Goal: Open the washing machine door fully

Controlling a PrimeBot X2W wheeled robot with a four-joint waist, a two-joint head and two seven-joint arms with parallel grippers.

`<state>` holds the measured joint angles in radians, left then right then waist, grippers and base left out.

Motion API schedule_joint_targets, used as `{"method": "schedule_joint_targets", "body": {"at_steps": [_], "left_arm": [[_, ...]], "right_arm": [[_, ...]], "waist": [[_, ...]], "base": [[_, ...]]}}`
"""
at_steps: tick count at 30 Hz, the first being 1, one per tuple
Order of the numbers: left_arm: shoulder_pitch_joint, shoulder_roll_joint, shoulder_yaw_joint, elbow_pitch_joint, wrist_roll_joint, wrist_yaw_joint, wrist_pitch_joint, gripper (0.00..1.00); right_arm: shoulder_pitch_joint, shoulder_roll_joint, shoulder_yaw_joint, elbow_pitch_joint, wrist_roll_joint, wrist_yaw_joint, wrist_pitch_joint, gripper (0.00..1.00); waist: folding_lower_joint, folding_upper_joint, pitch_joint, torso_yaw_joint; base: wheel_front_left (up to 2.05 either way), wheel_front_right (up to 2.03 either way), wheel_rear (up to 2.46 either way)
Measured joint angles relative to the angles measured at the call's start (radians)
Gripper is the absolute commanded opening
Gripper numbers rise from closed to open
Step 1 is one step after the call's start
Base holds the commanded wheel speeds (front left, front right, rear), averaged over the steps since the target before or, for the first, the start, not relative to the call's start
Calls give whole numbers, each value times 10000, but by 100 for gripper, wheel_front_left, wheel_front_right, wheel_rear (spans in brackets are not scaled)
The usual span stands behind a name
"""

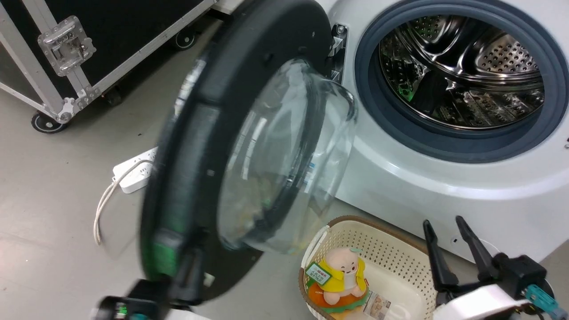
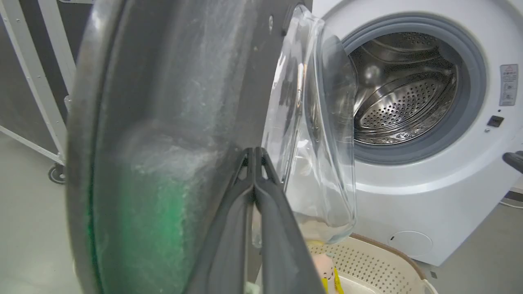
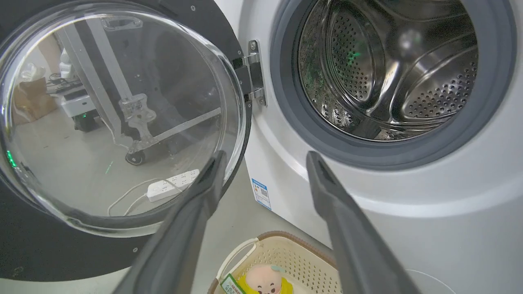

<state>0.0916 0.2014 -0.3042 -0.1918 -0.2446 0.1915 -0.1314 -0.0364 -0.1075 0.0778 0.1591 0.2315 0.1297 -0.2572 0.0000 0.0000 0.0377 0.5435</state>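
Door [image 1: 209, 155]: at 10 o'clock, hinged near 12, roughly half open.
Left gripper [image 2: 254, 157]: jaws shut on nothing, tips against the door's inner face.
Right gripper [image 1: 443, 222]: jaws wide, idle at 5 o'clock.
Your risk: the tips skid off that glossy face and the door may swing back.

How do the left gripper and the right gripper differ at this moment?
The left gripper is shut, tips together; the right gripper is open, tips apart. The left gripper sits at the black inner face of the washing machine door; the right gripper hangs free near the basket. Both have two long dark fingers.
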Motion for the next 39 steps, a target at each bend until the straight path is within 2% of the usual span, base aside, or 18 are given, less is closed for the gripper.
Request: {"method": "schedule_joint_targets", "body": {"at_steps": [7,13,18,29,34,39], "left_arm": [[-569,608,1233,552,-673,-21,-88,0],[-1709,1062,1998,1722,-1172,-359,-165,0],[-2599,1578,2905,2930,-1578,-360,-479,0],[-4783,2307,4418,5605,-2631,-675,-966,0],[-5446,2652,5074,6502,-2918,-715,-1135,0],[-5687,2828,5325,6959,-2932,-895,-1210,0]], "right_arm": [[456,-136,-510,-360,-190,0,-2,100],[784,-240,-968,-819,-385,0,-2,100],[721,-506,-1024,-1085,-477,2,-2,100],[512,-997,-1214,-1409,-495,0,4,100],[482,-1066,-1246,-1515,-550,0,15,100],[480,-1076,-1308,-1528,-550,0,15,100]], "waist": [[0,0,442,12],[-1,0,989,-49],[0,0,1602,-438],[1,0,2907,-1251],[2,0,3252,-1531],[2,0,3317,-1671]], "base": [[0,0,0],[0,0,0],[0,0,0],[0,0,0],[0,0,0],[0,0,0]]}}
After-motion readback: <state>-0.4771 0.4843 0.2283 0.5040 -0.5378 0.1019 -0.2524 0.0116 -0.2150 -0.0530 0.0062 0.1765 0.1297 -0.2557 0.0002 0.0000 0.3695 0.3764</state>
